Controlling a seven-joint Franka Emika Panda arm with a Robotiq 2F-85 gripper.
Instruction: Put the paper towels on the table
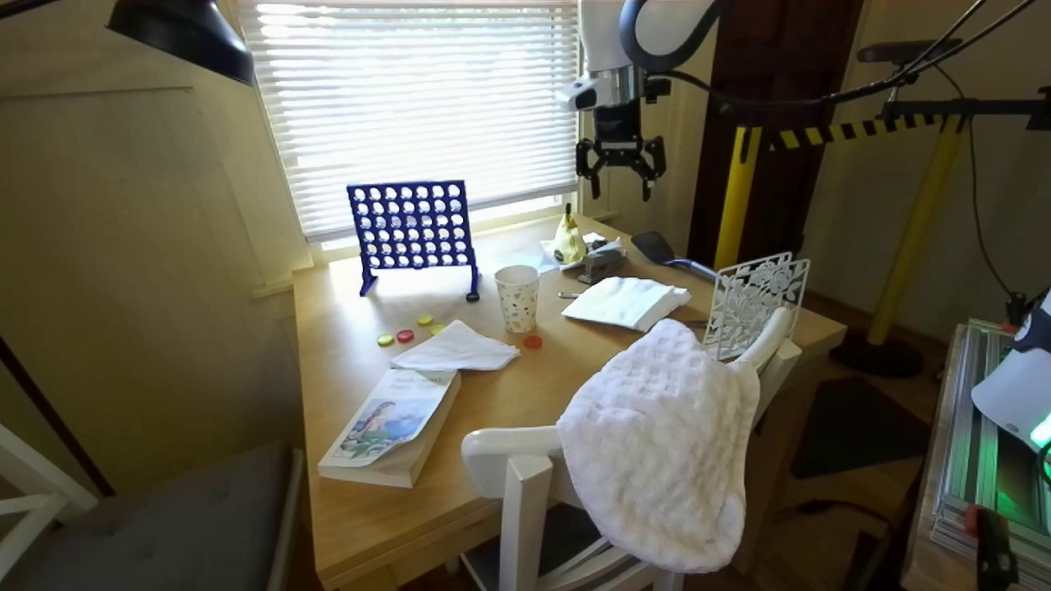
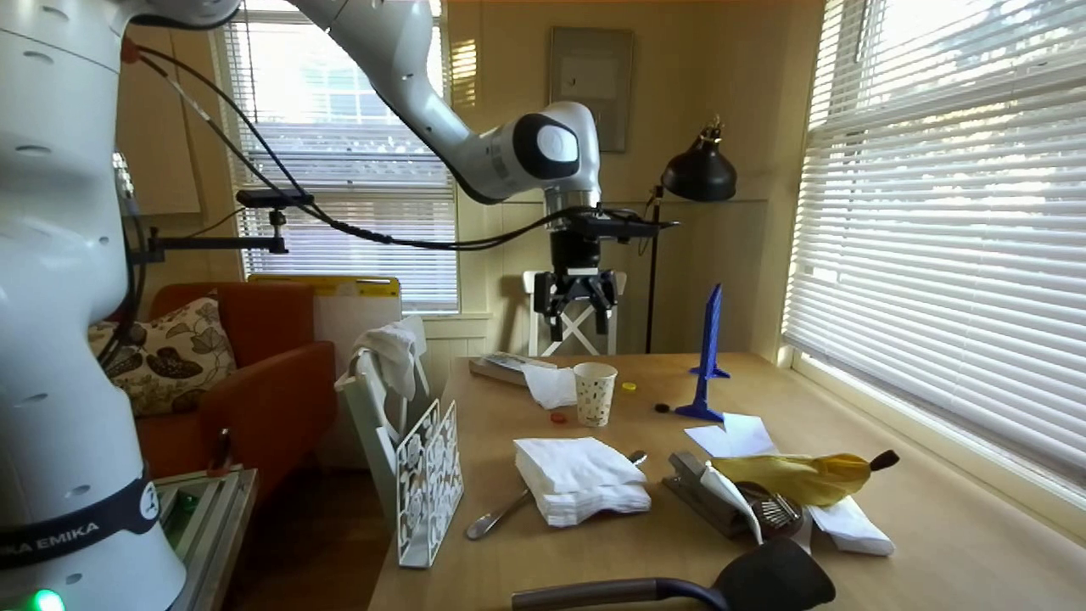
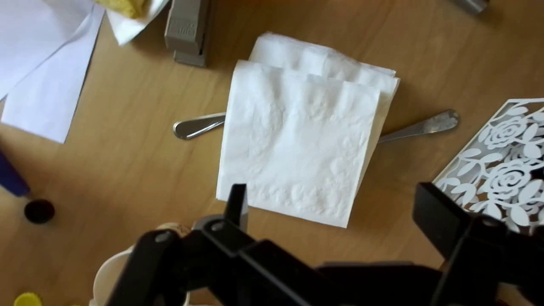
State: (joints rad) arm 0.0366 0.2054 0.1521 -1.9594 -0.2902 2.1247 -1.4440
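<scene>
Paper towels [image 3: 297, 144]: folded white stack on the tan surface [image 1: 509, 402], metal cutlery [image 3: 425, 126] poking out at two sides. Fingers [image 3: 442, 219] spread in the wrist view, nothing between them, well above the surface. Step: we read the placing as met, since the stack lies where asked, though we can't rule out a grasp to come. Next move: if done, we'd just lift away; if not, we'd lower over one edge and pinch the layers together. Text: arm's base band [image 2: 81, 524] reads "KA EMIKA", start cut off. Book [image 1: 394, 427] cover and stapler [image 3: 185, 29] marking: too blurred for us.
</scene>
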